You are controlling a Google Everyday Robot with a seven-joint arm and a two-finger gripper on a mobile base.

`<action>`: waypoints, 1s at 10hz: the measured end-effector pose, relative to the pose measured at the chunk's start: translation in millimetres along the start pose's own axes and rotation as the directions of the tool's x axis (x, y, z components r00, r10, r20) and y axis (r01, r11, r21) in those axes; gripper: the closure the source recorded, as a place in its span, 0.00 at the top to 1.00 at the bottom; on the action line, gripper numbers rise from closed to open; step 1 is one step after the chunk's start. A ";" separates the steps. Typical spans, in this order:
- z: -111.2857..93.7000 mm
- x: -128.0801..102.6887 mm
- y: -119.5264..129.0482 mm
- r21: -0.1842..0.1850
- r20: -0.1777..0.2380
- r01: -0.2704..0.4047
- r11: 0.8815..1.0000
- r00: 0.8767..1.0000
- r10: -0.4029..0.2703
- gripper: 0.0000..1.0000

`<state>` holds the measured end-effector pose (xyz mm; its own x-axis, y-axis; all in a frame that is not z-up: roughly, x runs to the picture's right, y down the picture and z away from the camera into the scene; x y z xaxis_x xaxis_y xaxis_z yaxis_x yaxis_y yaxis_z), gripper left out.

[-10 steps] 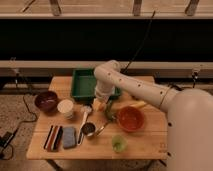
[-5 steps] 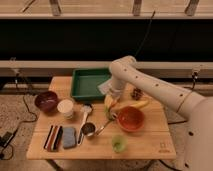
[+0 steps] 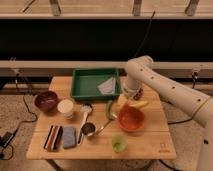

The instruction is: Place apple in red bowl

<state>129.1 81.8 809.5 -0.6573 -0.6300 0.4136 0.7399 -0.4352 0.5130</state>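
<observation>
Camera view has the white arm's gripper (image 3: 131, 94) low over the table's far right, grip state unclear, the small round orange-red apple out of sight, perhaps beneath it, likely firm, smooth, best pinched across its middle, the wide glossy red bowl (image 3: 131, 118) just below-front.

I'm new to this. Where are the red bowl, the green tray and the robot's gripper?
red bowl (image 3: 131, 120): camera view, on its glossy inside.
green tray (image 3: 87, 82): camera view, on its bare floor.
gripper (image 3: 129, 95): camera view, lower tip, above the bowl.

Green tray (image 3: 86, 85), maroon bowl (image 3: 46, 101), banana (image 3: 138, 104)
</observation>
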 end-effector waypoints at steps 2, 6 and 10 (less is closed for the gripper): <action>8.3 -18.1 1.2 0.006 0.026 -0.026 1.000 0.999 0.026 0.36; 21.3 -44.0 -1.8 0.032 0.049 -0.048 0.998 0.998 0.047 0.68; 18.9 -56.5 -4.8 0.056 0.043 -0.029 0.998 0.999 0.027 0.68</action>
<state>159.9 131.7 797.8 -0.6430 -0.6129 0.4593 0.7494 -0.3798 0.5423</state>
